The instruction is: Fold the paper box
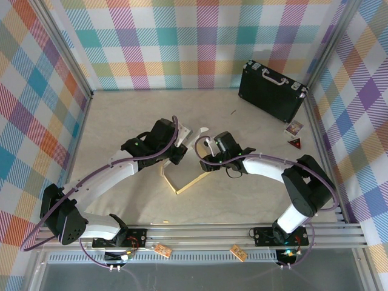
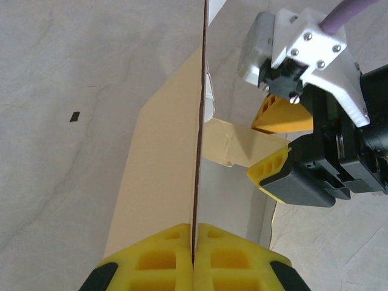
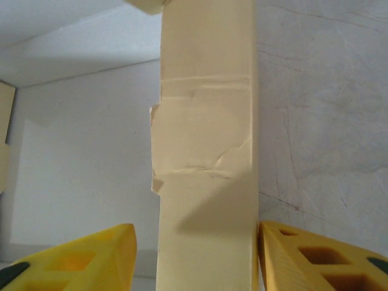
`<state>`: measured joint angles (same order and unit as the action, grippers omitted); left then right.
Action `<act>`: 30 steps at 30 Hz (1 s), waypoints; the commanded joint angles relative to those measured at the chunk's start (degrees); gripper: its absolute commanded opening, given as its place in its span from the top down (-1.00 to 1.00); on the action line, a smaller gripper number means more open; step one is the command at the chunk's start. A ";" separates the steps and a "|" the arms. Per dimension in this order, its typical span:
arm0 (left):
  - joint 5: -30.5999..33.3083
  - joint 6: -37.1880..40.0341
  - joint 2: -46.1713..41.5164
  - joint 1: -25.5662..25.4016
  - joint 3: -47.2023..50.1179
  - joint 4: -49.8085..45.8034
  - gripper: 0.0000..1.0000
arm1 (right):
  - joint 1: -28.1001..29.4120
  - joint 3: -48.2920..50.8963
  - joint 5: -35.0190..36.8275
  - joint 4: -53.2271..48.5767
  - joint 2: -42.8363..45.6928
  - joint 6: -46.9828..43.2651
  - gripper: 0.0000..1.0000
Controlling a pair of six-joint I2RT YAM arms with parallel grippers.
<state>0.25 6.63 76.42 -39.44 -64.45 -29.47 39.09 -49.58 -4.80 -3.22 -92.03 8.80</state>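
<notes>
left gripper [image 2: 194, 241]: clenched on the paper box [image 1: 193, 182]; i see its two yellow fingers [image 2: 157, 267] pressed together with the thin edge of one panel [image 2: 163, 170] between them.
panel in the left grip: it stands on edge, so i look along it; the brown side is on one face and the pale side on the other.
right gripper [image 3: 195, 233]: released; the jaws stand apart around a narrow brown flap [image 3: 206, 151]. one finger [image 3: 276, 239] is right against the edge of the flap, and the other finger has a clear gap to it.
flap: crumpled in the middle with a ragged left edge, and there is a fold line above the crumpled part. in the left wrist view it comes out from beside the upright panel and goes between the right fingers.
white side of the box: in the right wrist view i see it to the left of the flap.
paper box position: in the middle of the table [image 1: 121, 115], between the two grippers and partly raised. from above i see two brown walls that meet in a corner on the near side.
arms: both reach inward from the near edge, and the grippers are near each other over the box.
black case [image 1: 271, 92]: at the far right corner of the table, well apart from the box, with a metal handle on it.
small cards [image 1: 294, 128]: on the table just in front of the case, near the right wall.
</notes>
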 commanded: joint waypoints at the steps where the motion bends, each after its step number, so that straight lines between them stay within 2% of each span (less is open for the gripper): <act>1: -1.00 -1.12 -1.09 0.61 1.16 5.83 1.00 | 0.78 -1.71 -0.94 -1.96 1.87 2.40 -0.16; 5: -3.34 0.25 -1.13 0.60 0.77 4.61 1.00 | -1.74 -3.59 -5.44 -1.44 1.74 2.64 -0.18; 9: -4.49 1.14 -1.68 0.04 0.64 4.01 1.00 | -7.46 -1.08 -17.02 6.25 2.38 6.59 -0.19; 12: -5.62 1.45 -1.98 0.00 0.47 4.06 1.00 | -9.98 -0.98 -22.92 9.57 0.62 7.79 -0.28; 20: -6.56 2.64 -1.70 -0.09 0.21 3.52 1.00 | -11.58 -6.11 -20.55 5.82 -5.18 5.77 -0.28; 23: -5.45 3.26 -1.73 -0.03 0.02 3.09 1.00 | -14.34 -3.18 -23.92 10.23 -4.45 8.50 -0.26; 30: -6.07 5.47 -0.92 -0.09 -0.46 1.68 1.00 | -21.06 -1.87 -26.64 10.95 -0.93 12.66 -0.26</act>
<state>-4.47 10.59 75.90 -39.29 -63.99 -27.09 20.21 -52.07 -28.18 5.15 -95.72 18.15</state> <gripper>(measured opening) 0.051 0.628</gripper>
